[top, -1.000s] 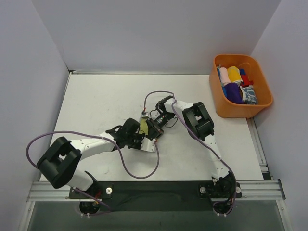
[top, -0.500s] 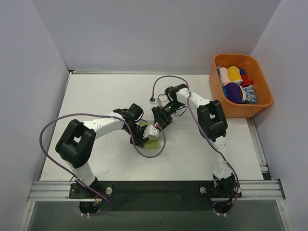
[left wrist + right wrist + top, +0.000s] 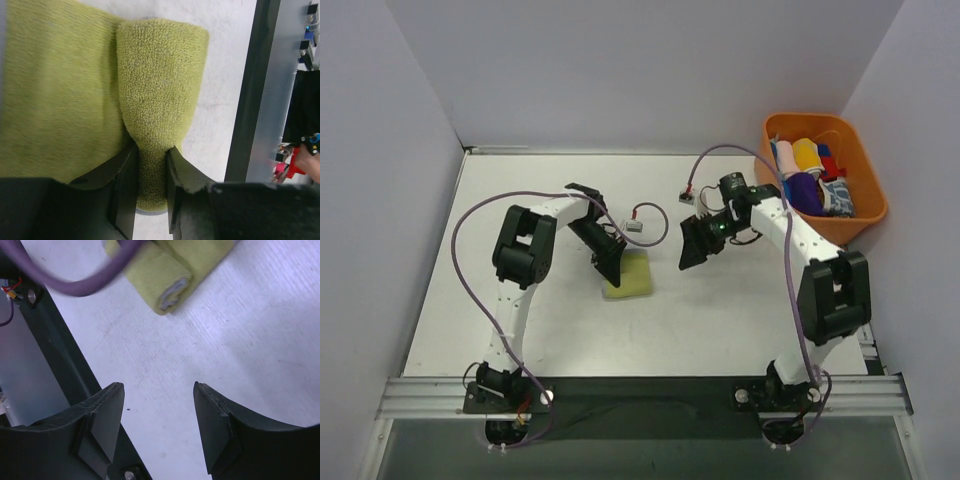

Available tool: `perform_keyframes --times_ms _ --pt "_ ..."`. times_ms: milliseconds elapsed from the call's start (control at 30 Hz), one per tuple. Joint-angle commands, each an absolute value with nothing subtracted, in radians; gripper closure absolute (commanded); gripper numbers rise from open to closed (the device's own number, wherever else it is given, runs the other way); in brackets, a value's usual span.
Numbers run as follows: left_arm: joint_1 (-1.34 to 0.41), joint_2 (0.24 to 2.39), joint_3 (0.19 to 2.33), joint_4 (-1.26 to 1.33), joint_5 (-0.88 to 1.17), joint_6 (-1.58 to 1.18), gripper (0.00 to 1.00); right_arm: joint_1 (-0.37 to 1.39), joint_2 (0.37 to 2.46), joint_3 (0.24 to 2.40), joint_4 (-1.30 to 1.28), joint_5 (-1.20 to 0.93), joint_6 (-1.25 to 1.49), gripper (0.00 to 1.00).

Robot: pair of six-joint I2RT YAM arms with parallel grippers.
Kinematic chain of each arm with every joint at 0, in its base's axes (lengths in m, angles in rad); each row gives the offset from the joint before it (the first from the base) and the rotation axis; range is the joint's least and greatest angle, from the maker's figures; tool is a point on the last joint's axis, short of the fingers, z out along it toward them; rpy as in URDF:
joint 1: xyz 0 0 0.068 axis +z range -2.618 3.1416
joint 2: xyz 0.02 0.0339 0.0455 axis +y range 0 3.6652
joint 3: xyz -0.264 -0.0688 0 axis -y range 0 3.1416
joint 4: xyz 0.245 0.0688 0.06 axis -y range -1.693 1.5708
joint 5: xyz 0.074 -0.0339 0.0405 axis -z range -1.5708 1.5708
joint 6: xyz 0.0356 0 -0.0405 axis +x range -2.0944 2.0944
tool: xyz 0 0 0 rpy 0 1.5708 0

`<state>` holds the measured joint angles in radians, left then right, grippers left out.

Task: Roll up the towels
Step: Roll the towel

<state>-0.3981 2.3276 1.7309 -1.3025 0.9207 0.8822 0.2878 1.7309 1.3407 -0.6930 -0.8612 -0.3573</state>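
At lower centre, the left pincer point(image 3: 151, 167) grasps the rolled end of the yellow-green towel point(image 3: 157, 80); the right pincer point(image 3: 159, 400) hangs released over the tabletop point(image 3: 165, 350).

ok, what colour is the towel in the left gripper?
Yellow-green towel, plain terry; clearest in the left wrist view.

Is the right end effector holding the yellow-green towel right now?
No, the right end effector is open above the table, and the yellow-green towel lies apart from it.
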Motion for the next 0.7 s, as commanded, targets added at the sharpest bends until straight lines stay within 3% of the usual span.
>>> perform_keyframes --times_ms 0,200,400,667 --pt "-0.397 2.442 1.885 -1.481 0.925 0.908 0.89 0.357 1.588 1.238 -0.559 -0.801 -0.337 0.43" --pt "-0.396 2.569 2.032 -1.566 0.897 0.896 0.87 0.587 1.505 1.148 -0.402 -0.571 -0.425 0.39" --pt "-0.396 2.608 2.051 -1.578 0.881 0.893 0.87 0.759 1.586 1.129 -0.208 -0.37 -0.601 0.33" --pt "-0.39 2.591 2.017 -1.566 0.888 0.887 0.83 0.793 1.733 1.105 -0.064 -0.317 -0.779 0.33"
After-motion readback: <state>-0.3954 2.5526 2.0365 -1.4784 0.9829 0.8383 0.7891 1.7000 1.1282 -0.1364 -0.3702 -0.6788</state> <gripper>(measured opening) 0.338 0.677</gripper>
